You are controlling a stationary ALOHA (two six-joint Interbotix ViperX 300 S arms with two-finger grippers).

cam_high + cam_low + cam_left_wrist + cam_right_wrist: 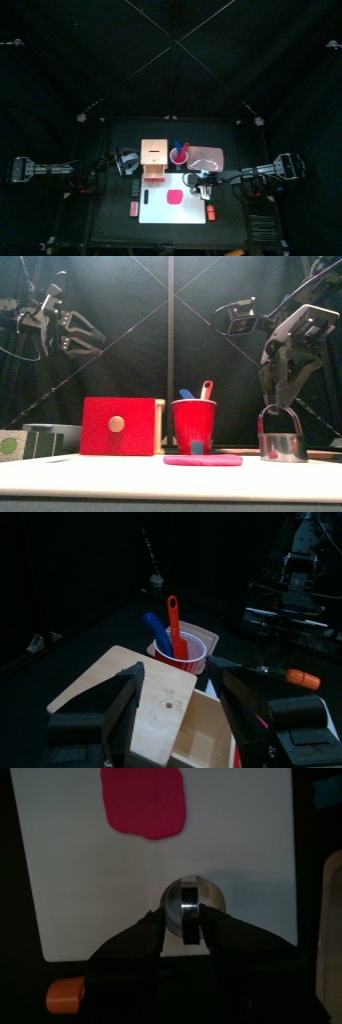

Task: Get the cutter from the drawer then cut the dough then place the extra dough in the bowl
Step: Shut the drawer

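The round metal cutter (281,446) stands at the white board's (185,214) right side, apart from the flat pink dough (203,460). My right gripper (282,406) is shut on its wire handle from above. In the right wrist view the cutter (191,903) sits between my jaws, and the dough (143,803) lies further along the board. The wooden box (156,158) with its red drawer front (116,426) stands behind the board, the drawer pulled out. My left gripper (187,687) hovers open above the box. The clear pinkish tub (207,160) sits right of the box.
A red cup (194,424) holding a blue and a red toy knife stands between the box and the clear pinkish tub. A small orange toy (210,212) lies at the board's right edge, and a red one (134,209) lies left of the board.
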